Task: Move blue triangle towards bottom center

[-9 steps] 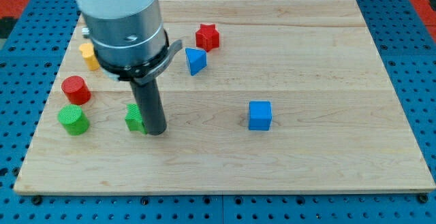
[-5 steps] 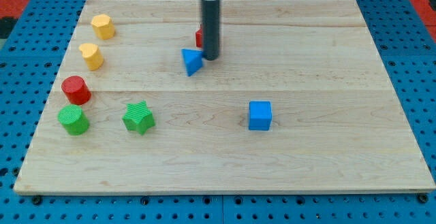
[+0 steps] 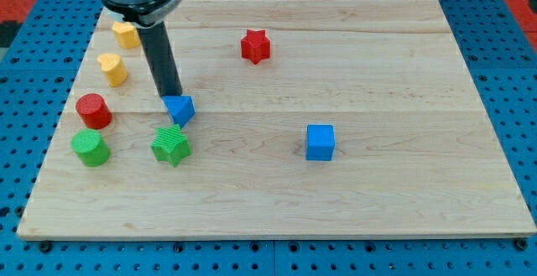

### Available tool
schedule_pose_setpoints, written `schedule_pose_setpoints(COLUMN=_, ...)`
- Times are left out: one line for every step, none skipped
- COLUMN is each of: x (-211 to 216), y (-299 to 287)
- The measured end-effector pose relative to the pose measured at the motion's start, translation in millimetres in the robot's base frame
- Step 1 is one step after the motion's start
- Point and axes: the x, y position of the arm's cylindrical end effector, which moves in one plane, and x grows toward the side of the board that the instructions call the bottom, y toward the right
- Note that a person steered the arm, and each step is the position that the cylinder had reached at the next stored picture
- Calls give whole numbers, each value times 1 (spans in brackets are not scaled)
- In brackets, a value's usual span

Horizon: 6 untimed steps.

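The blue triangle [image 3: 179, 109] lies left of the board's middle, just above the green star [image 3: 171, 145]. My tip [image 3: 171, 96] stands at the triangle's upper left edge, touching it or nearly so. The rod rises from there toward the view's top left.
A blue cube [image 3: 320, 142] sits right of centre. A red star [image 3: 255, 46] is near the top middle. Two yellow blocks [image 3: 126, 34] [image 3: 112, 68], a red cylinder [image 3: 92, 110] and a green cylinder [image 3: 89, 148] line the left side of the wooden board [image 3: 403, 75].
The blue triangle has slid down and to the left, from beside the red star to just above the green star. My tip moved left with it.
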Motion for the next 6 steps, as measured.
schedule_pose_setpoints(x=14, y=-13)
schedule_pose_setpoints(x=48, y=-15)
schedule_pose_setpoints(x=48, y=31)
schedule_pose_setpoints(x=21, y=44)
schedule_pose_setpoints(x=23, y=87)
schedule_pose_setpoints(x=41, y=116)
